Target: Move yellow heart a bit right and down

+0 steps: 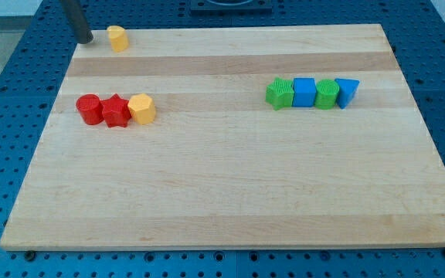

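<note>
The yellow heart (117, 38) lies at the top left corner of the wooden board (230, 193). My tip (87, 40) is just to the heart's left, at the board's top left edge, a small gap apart from it. The rod rises up out of the view's top.
A red cylinder (90, 109), a red star (115, 112) and a yellow hexagon (142, 109) sit in a row at the left. A green block (280, 93), a blue cube (304, 92), a green cylinder (327, 93) and a blue triangle (347, 91) sit in a row at the right.
</note>
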Tool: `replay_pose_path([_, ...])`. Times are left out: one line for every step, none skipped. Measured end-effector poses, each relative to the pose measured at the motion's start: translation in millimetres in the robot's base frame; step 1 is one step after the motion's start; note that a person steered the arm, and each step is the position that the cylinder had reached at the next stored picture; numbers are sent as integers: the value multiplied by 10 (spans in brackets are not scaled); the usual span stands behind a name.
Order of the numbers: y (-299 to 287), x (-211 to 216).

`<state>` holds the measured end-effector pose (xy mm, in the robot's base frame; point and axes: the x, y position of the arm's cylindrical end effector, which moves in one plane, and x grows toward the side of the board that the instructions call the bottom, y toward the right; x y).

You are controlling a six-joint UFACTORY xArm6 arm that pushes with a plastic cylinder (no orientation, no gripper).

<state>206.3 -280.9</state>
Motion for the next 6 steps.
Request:
replay_pose_path([315,-41])
replay_pose_path([600,-35])
replay_pose_path([835,7])
replay_pose_path([1042,168])
replay_pose_path([1085,383])
replay_pose_path([1085,554])
